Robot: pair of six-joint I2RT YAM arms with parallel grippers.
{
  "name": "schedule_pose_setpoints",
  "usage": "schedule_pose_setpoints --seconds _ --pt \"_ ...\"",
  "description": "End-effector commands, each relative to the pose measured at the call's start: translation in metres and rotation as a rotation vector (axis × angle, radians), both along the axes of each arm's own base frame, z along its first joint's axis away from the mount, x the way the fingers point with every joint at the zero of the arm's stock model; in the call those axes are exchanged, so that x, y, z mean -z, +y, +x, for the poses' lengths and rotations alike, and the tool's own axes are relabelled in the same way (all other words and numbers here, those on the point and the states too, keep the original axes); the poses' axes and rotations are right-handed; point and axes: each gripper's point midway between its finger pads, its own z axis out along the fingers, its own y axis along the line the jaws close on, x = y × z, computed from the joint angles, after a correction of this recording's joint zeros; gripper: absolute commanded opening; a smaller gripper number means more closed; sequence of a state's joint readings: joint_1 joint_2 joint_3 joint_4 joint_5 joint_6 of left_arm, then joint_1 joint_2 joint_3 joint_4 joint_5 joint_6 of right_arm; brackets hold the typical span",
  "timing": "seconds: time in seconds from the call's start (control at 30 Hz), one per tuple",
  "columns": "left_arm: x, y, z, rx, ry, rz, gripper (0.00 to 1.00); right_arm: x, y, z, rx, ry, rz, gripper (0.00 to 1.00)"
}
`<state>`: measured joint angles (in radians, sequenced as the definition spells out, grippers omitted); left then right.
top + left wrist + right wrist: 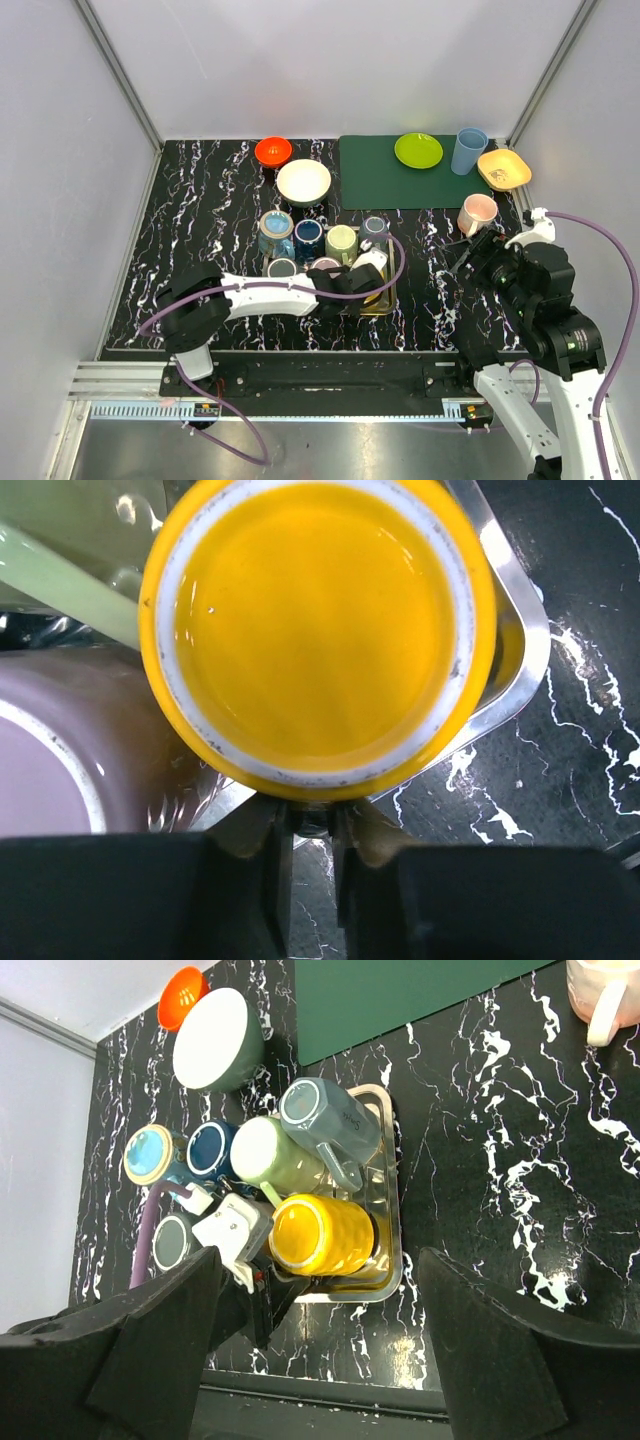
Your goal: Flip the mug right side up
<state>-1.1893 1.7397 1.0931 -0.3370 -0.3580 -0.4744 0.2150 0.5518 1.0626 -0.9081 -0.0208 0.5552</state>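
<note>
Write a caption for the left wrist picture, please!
Left gripper faces the white-ringed base of a yellow mug sitting in a metal tray.

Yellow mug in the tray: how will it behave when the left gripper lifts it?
Probably rigid and fairly heavy: the yellow mug looks like glazed ceramic. Its glossy surface suggests it may slip in a pinch grip. Crowded by the green mug and mauve mug in the metal tray, it could knock them when tilted.

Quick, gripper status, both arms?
Left gripper: closed narrowly at the yellow mug's edge, apparently on its handle.
Right gripper: open, holding nothing.
</note>
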Motion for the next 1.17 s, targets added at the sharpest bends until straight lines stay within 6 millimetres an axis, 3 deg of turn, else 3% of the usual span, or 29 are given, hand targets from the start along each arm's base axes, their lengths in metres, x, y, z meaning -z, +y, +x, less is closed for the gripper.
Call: schedule_pose_setpoints --seconds 0.0,0.13,0.2,0.3,0.37,0.4,0.43,0.63,0.77,0.8,0.93,1.0,1.03,1.1,1.13 --pt "-0.026 -0.021 0.013 -0.007 -0.059 -0.070 0.25 -0.010 0.004 0.003 -0.014 -0.047 0.022 0.84" --pt "-0.034 -0.018 -0.002 0.017 -0.055 -0.087 0.55 -0.012 0.003 0.004 -0.010 -0.053 0.017 0.84" --pt "-0.039 -0.011 -0.007 0.013 -0.070 -0.075 0.61 -0.013 0.003 0.005 -0.009 -0.051 0.016 0.84" --pt "-0.070 -0.007 -0.022 0.024 -0.102 -0.107 0.65 -0.013 0.003 0.005 -0.010 -0.053 0.017 0.84" --pt "-0.112 -0.006 -0.035 0.030 -0.178 -0.176 0.97 -0.012 0.002 0.007 -0.009 -0.055 0.008 0.84" --pt "-0.121 0.004 -0.038 -0.014 -0.193 -0.179 0.99 -0.009 0.002 0.009 -0.006 -0.051 0.006 0.84" --pt "-0.147 0.015 -0.034 -0.083 -0.246 -0.221 0.99 -0.005 0.002 0.011 -0.003 -0.043 0.000 0.84" --pt "-0.175 0.072 -0.025 -0.340 -0.267 -0.284 0.99 0.024 0.005 0.029 -0.018 0.011 -0.039 0.84" --pt "-0.187 0.115 -0.024 -0.478 -0.288 -0.375 0.99 0.029 0.008 0.039 -0.038 0.005 -0.053 0.87" --pt "-0.200 0.128 -0.024 -0.516 -0.289 -0.450 0.99 0.029 0.010 0.041 -0.045 0.001 -0.057 0.87" --pt "-0.189 0.173 -0.009 -0.674 -0.236 -0.492 0.99 0.032 0.010 0.050 -0.045 -0.005 -0.068 0.89" --pt "-0.192 0.190 -0.010 -0.669 -0.258 -0.496 0.99 0.035 0.013 0.052 -0.055 -0.001 -0.062 0.89" --pt "-0.184 0.193 -0.012 -0.640 -0.263 -0.483 0.99 0.037 0.014 0.054 -0.054 0.005 -0.059 0.89" --pt "-0.196 0.198 -0.015 -0.590 -0.283 -0.564 0.99 0.037 0.014 0.055 -0.052 0.005 -0.050 0.90" --pt "-0.192 0.203 -0.016 -0.595 -0.286 -0.575 0.99 0.038 0.015 0.055 -0.047 0.010 -0.043 0.91"
